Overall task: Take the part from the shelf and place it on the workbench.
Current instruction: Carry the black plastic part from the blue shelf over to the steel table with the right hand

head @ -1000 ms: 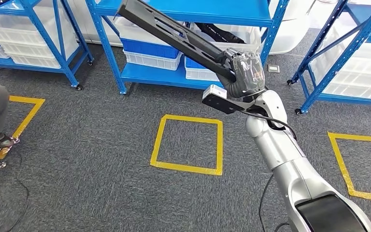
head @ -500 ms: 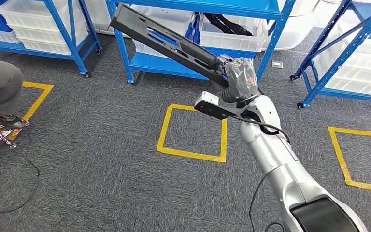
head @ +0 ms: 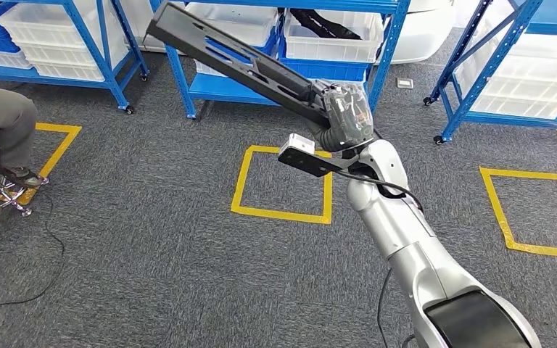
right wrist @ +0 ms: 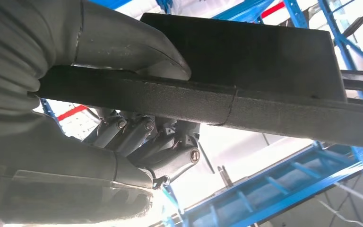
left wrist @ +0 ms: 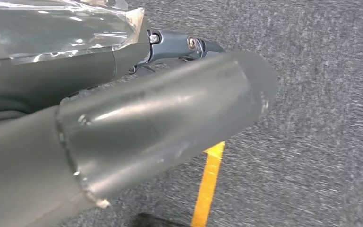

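Silver jointed arm [head: 406, 239], black cable, grey plastic-wrapped right hand [head: 348, 116].

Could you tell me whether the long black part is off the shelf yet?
Off the shelf: the right hand holds the long black slotted part in the air.

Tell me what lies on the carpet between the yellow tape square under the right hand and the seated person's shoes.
Bare grey carpet, in the head view, between the yellow tape square and the person's shoes; a thin black cable curves nearer the camera.

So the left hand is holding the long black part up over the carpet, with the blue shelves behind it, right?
Not quite: the right hand grips the long black part, as the head view shows, with its arm coming in from the right. The rest stands: the part is held up over the carpet, the blue shelves behind it.
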